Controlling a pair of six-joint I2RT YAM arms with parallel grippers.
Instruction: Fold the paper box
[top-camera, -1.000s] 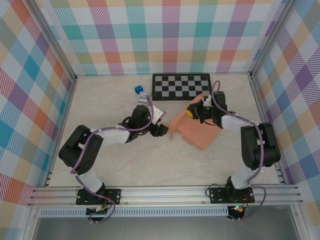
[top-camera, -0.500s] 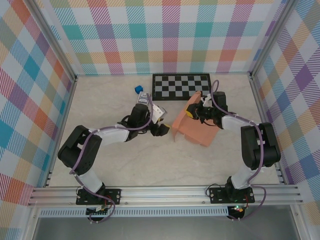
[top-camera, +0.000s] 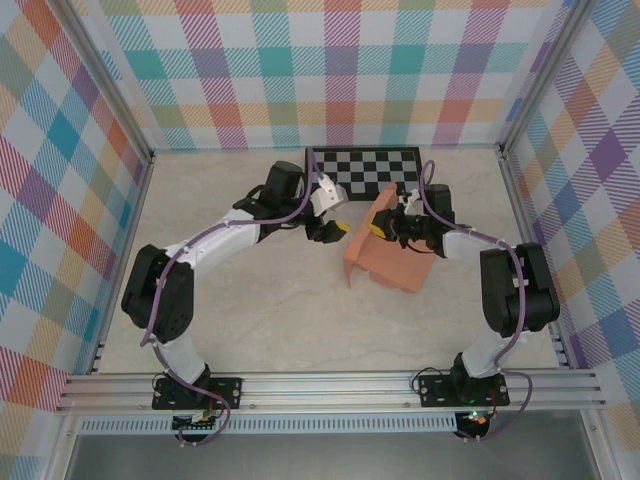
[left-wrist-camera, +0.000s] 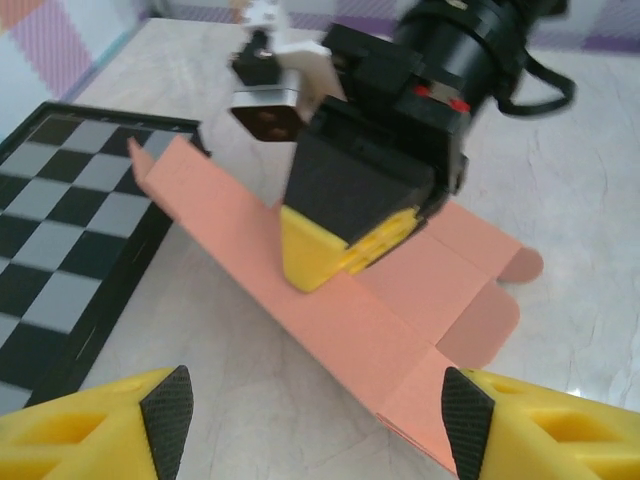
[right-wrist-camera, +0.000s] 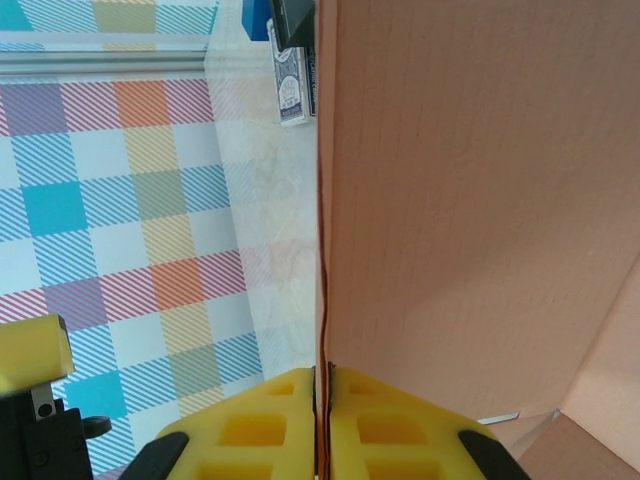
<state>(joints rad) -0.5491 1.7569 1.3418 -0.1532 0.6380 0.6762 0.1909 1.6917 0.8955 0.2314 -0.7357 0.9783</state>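
Done: one long panel of the salmon-orange thin cardboard paper box (top-camera: 395, 262) stands raised off the pale marble-look table (top-camera: 250, 320). I judge this an early fold.
To do: the rounded end flaps (left-wrist-camera: 485, 318) lie flat and no walls are closed, so most of the folding remains.
Left jaws: my left gripper (top-camera: 332, 232) hangs with its fingers wide apart, holding nothing, near the box's raised edge and beside the black-and-white checkerboard mat (top-camera: 362, 172).
Box: right of centre, between my two grippers, with its far corner near the checkerboard.
Right jaws: my right gripper (right-wrist-camera: 322, 400) is pinched tight on the raised panel's edge, one yellow pad on each face of the card.
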